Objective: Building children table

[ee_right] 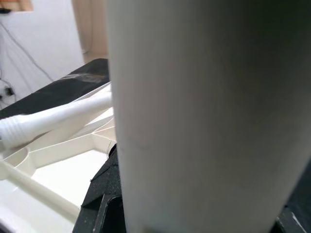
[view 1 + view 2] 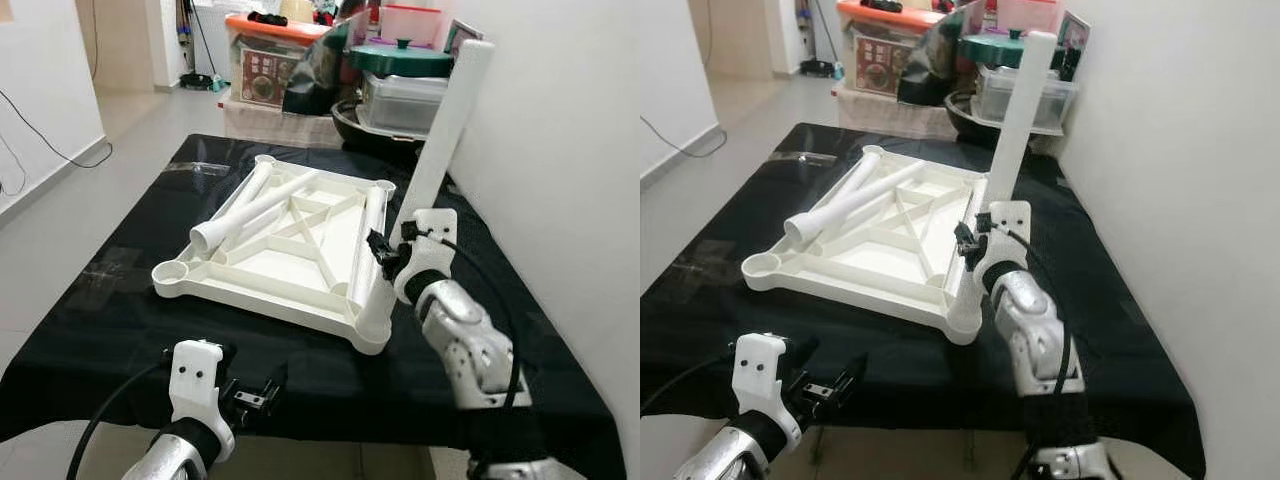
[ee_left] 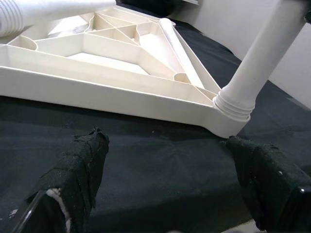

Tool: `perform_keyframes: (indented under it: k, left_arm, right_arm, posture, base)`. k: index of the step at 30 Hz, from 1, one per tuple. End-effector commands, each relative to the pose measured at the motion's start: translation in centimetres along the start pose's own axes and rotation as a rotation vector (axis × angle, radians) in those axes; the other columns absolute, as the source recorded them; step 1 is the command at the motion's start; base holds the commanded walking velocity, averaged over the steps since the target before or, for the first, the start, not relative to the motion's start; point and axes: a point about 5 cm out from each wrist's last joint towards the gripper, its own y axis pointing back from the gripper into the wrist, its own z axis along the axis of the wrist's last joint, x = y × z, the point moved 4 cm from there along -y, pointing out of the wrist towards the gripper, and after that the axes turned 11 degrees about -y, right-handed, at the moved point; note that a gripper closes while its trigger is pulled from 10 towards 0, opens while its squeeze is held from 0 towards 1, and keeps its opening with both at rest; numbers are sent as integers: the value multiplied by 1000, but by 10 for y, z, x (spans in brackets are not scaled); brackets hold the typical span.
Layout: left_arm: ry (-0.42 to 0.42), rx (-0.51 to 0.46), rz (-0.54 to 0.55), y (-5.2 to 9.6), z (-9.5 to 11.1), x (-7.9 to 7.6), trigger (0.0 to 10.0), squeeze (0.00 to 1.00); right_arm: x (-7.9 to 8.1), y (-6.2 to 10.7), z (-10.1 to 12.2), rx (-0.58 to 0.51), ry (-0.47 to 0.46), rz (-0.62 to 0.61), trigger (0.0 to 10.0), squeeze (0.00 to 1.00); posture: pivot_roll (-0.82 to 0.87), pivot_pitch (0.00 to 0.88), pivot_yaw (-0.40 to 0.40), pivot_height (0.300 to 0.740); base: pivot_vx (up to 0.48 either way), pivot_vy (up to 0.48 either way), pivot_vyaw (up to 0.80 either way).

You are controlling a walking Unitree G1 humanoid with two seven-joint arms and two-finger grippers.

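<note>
Your bench (image 2: 90, 330) is draped in matte black cloth with a few glossy patches near its far left corner. On it, roughly central, lies the tabletop (image 2: 290, 250) upside down: a smooth white moulded plastic panel, rectangular, with raised rim, diagonal stiffening ribs and a round socket at each corner.

You will see one upright leg (image 2: 445, 140), a plain white cylindrical tube, standing in the socket at the tabletop's near right corner and leaning slightly toward the bench's right edge. In the left wrist view its lower end shows ridged rings just where it meets the socket.

Your right end effector (image 2: 385, 255) is clamped on the upright leg low down, just above the socket; the right wrist view shows the smooth tube close against the black padded fingers (image 1: 104, 194).

Two loose legs (image 2: 250, 205) lie across the ribs toward the tabletop's far left corner, one with a ridged threaded end.

Your left end effector (image 3: 170, 189) hovers at the bench's near edge, its fuzzy black pads spread apart, holding nothing, facing the seated leg's socket.

Beyond the bench's far edge stand stacked plastic storage bins (image 2: 275, 60), one orange-lidded.
</note>
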Motion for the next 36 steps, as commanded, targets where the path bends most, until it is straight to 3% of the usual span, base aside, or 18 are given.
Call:
perform_keyframes:
  k: [1,5,6,10,11,12,14,19,20,22,23,28,36]
  left_arm:
    - [10,14,-12,-2,-3,-1,10000,0]
    - [21,12,-31,-2,0,0,10000,0]
    - [22,11,-35,-3,1,-1,10000,0]
    - [22,11,-38,-3,1,-2,10000,0]
    - [22,10,-42,-4,1,-3,10000,0]
    - [24,10,-48,-4,2,-6,10000,0]
    - [25,10,-51,-4,2,-6,10000,0]
    - [34,12,-61,-5,2,-8,10000,0]
    - [36,12,-68,-6,2,-9,10000,0]
    - [36,11,-72,-6,3,-9,10000,0]
    - [38,11,-72,-6,3,-9,10000,0]
    - [45,9,-76,-7,3,-10,10000,0]
    - [50,4,-82,-9,3,-12,10000,0]
  right_arm:
    - [2,-1,-36,182,7,36,10000,0]
    - [4,-2,-25,193,34,199,10000,0]
    - [-2,-5,-19,186,56,241,10000,98]
    - [-6,-6,-15,182,71,267,10000,98]
    - [-14,-11,-10,177,51,250,10000,1000]
    - [-23,-14,-7,186,27,210,10000,1000]
    - [-24,-14,-7,183,12,192,10000,1000]
    - [-16,-8,-19,209,-4,213,10000,1000]
    - [-12,-5,-23,226,14,280,10000,133]
    - [-9,-2,-26,238,28,328,10000,133]
    - [-6,1,-24,229,32,405,10000,0]
    - [-4,4,-5,160,39,571,10000,0]
    - [-13,-15,29,25,64,565,10000,0]
  posture:
    - [153,0,-149,740]
    - [152,0,-146,740]
    - [156,0,-148,740]
    - [156,0,-148,740]
    - [157,0,-151,740]
    - [159,0,-153,740]
    - [157,0,-153,740]
    - [155,0,-150,740]
    - [153,0,-137,740]
    - [153,0,-137,740]
    - [147,0,-134,740]
    - [147,0,-140,740]
    - [162,0,-159,740]
  base:
    - [0,0,0]
    - [0,0,0]
    - [0,0,0]
    - [0,0,0]
    - [0,0,0]
    - [0,0,0]
    - [0,0,0]
    - [0,0,0]
    - [0,0,0]
    - [0,0,0]
    - [0,0,0]
    - [0,0,0]
    - [0,0,0]
